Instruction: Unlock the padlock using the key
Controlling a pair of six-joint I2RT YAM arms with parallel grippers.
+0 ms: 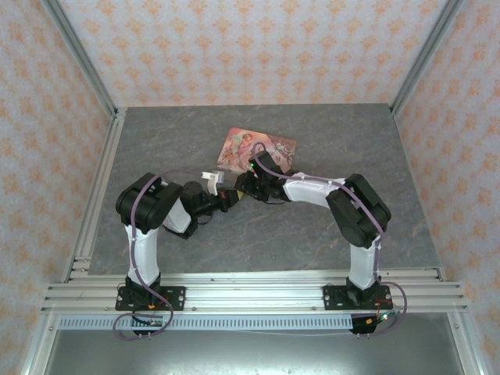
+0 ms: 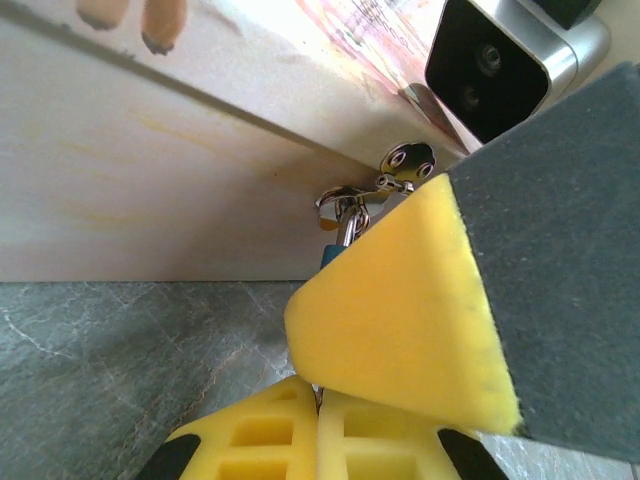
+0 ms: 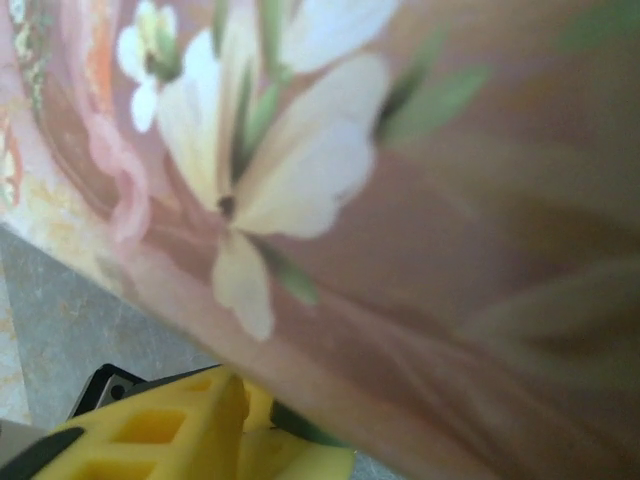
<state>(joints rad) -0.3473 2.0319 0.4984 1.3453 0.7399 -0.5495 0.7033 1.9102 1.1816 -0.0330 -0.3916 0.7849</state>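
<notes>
The teal-blue padlock (image 2: 329, 258) hangs from a silver hasp (image 2: 346, 205) on the side wall of the pink tin (image 2: 150, 170), with just a sliver of it peeking out above a yellow pad. My right gripper (image 3: 265, 425) is partly open at the padlock, a dark teal shape (image 3: 305, 428) between its yellow fingers. My left gripper (image 2: 322, 405) sits just below it, its pads pressed together on a thin metal sliver, the key (image 2: 317, 390), most of which is hidden. In the top view the left gripper (image 1: 229, 196) and right gripper (image 1: 248, 186) meet at the tin's near edge.
The pink illustrated tin (image 1: 258, 148) lies on the grey table (image 1: 312, 226), its flowered lid (image 3: 300, 180) close in front of the right wrist camera. Patterned walls and metal frame posts (image 1: 94, 86) enclose the table.
</notes>
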